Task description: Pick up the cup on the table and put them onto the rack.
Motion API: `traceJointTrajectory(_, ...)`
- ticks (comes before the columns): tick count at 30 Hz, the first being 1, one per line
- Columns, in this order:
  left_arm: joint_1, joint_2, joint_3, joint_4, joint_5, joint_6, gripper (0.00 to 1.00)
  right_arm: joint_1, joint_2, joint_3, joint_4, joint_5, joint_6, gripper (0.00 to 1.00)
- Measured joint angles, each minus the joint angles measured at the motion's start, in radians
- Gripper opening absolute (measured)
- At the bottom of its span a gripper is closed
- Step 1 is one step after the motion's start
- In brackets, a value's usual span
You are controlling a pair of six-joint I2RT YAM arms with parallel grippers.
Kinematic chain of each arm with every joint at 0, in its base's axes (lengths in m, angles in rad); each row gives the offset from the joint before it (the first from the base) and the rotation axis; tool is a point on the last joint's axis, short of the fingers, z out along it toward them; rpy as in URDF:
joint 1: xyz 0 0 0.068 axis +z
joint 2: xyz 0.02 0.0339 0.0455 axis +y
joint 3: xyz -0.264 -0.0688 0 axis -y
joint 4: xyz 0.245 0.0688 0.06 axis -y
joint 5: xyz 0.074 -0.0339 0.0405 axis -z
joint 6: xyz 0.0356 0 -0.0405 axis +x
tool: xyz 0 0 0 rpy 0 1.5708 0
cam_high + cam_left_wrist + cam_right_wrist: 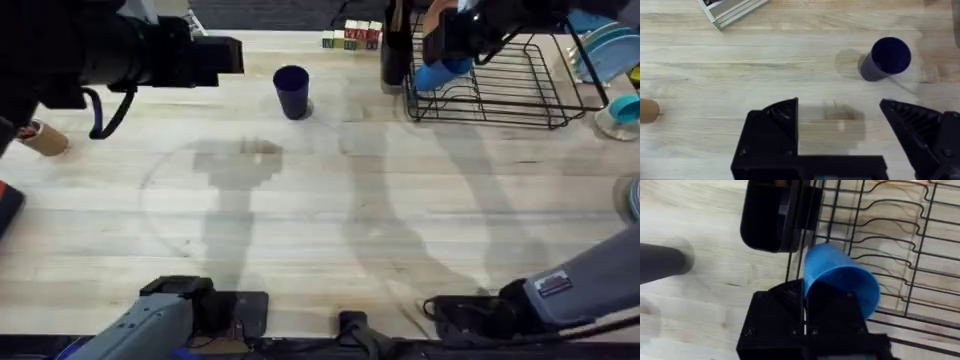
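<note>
The worktop (pixel 330 220) is mostly bare wood; the rack (pixel 520 85) sits at its far right corner, w/ a black caddy (pixel 765 220) hung on its near-left end.

My right gripper (pixel 450 55) is at the rack's left end, pinching a light blue cup (pixel 840 282) by its rim/wall. In the right wrist view the cup lies tilted, mouth toward the camera, long axis pointing away from the gripper into the rack. It sits right at the left edge wires, partly over the grid base; I can't tell if it touches them. Judging by that, the next move is a short push further in over the grid, then release. Risk: the cup clips an edge wire.

My left gripper (pixel 840 130) is spread wide, nothing between the jaws, hovering over bare wood. The dark blue cup (pixel 291 90) stands upright, mouth up, well apart from the rack, out ahead of the left gripper and off to its right side. Left arm is clearly nearer to it, so that pick looks like the left's job.
</note>
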Motion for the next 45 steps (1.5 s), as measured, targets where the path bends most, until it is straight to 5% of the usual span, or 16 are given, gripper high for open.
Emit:
traceJointTrajectory(11, 0.000, 0.000, 0.000, -0.001, 0.000, 0.000, 0.994, 0.026, 0.065, 0.002, -0.026, 0.062, 0.000, 0.033)
traceJointTrajectory(16, 0.000, 0.000, 0.000, -0.003, 0.000, 0.000, 0.994, 0.026, 0.077, 0.002, -0.028, 0.063, 0.000, 0.233)
traceJointTrajectory(45, 0.000, 0.000, 0.000, -0.003, 0.000, 0.000, 0.993, 0.056, 0.000, 0.003, -0.027, 0.066, 0.000, 0.345)
